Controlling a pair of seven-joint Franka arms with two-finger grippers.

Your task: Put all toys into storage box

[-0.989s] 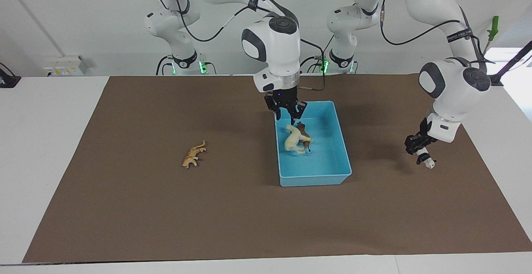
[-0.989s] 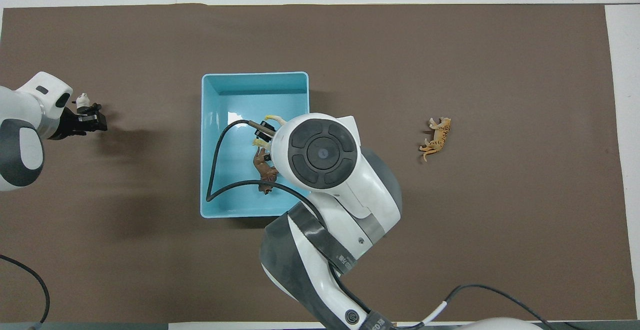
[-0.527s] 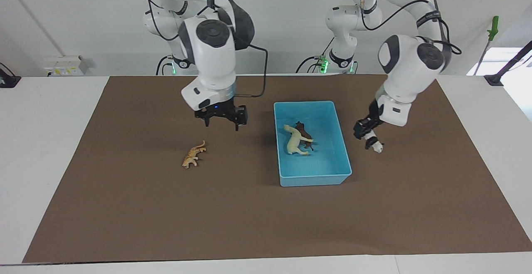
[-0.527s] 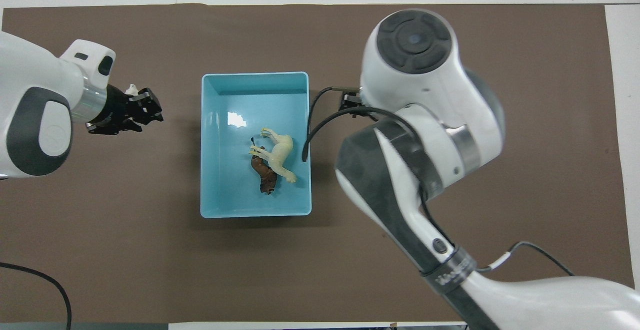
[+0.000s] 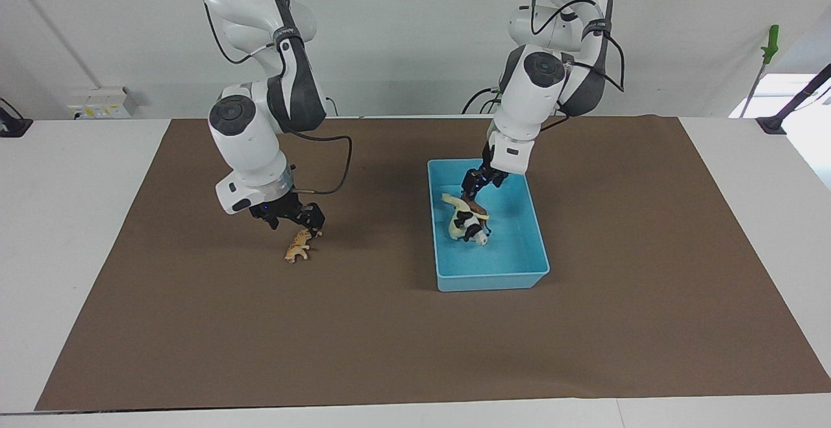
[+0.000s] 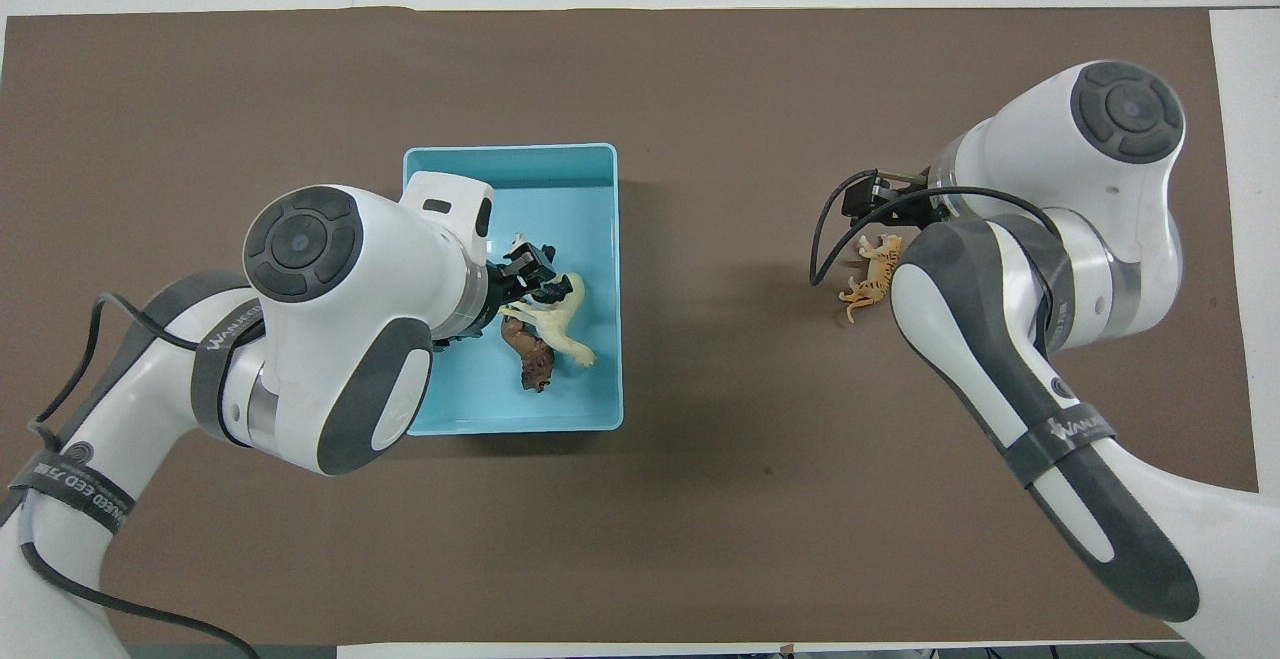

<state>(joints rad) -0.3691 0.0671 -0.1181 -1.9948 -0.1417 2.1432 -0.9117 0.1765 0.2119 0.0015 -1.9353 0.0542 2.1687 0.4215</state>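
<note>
- Storage box [image 5: 519,272] sits on the brown mat [image 5: 389,350], toward the left arm's end of the table from the big cat.
- Facing view shows the panda [image 5: 472,231] lying in the box on the cream horse [image 5: 454,225], clear below the left gripper [image 5: 478,183]; the overhead view hides most of the panda under that gripper [image 6: 525,274].
- Left gripper hangs over the box, nothing between its fingers; they are spread wide.
- Overhead view shows the brown animal [image 6: 530,359] plainly, lying against the horse [image 6: 560,314]; the facing view shows little of it.
- Spotted big cat [image 5: 298,246] lies on the mat, outside the box.
- Right gripper [image 5: 300,219] is just above the cat, fingers parted, not clasping it; the overhead view shows the whole cat beside its arm.
</note>
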